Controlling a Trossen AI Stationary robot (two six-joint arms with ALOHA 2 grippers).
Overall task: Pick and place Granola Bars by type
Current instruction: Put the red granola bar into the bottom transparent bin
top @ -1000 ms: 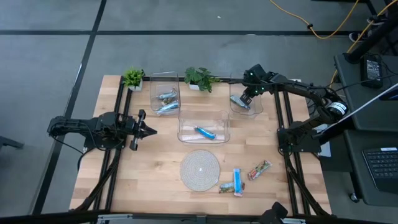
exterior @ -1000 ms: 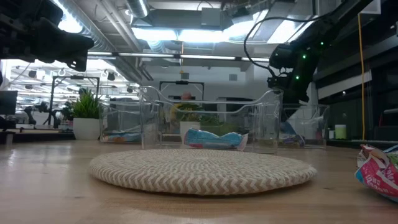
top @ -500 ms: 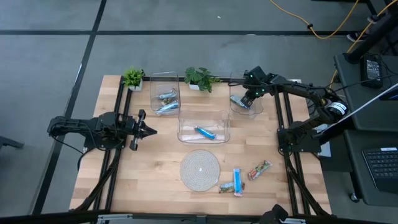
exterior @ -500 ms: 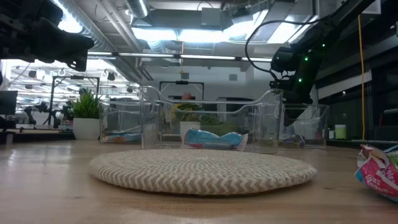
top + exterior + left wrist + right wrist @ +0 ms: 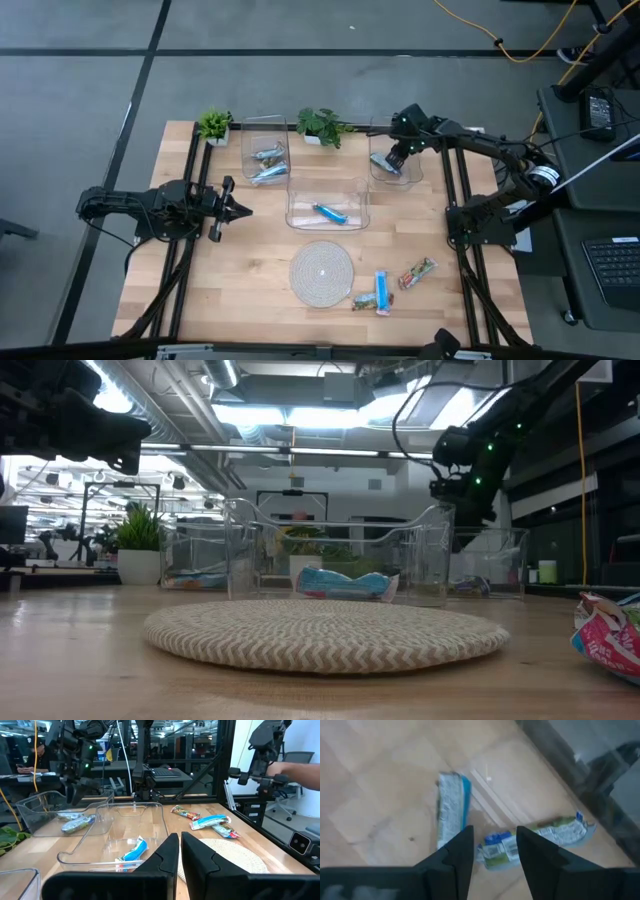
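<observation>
Three granola bars [image 5: 383, 292] lie loose on the bench [image 5: 250, 270] near its front edge, just beside the round woven mat [image 5: 321, 272]: a blue one, a mixed red and green one [image 5: 418, 271] to its right, and a small one [image 5: 364, 301] touching the blue one on the side toward the mat. One blue bar [image 5: 330, 213] lies inside the middle clear bin [image 5: 328, 203]. I see mostly light-blue bars [image 5: 268, 165] in the back left bin [image 5: 264, 148], and two more bars [image 5: 451, 808] lie in the back right bin [image 5: 396, 162], under my right claw [image 5: 396, 156]. This right claw hangs over that bin with its fingers [image 5: 451, 857] apart and nothing between them. My left claw [image 5: 237, 210] waits over the left side of the bench, pointing toward the middle bin, and its fingers [image 5: 167, 854] are together, holding nothing. Two small potted plants [image 5: 213, 125] stand at the back edge beside the bins.
</observation>
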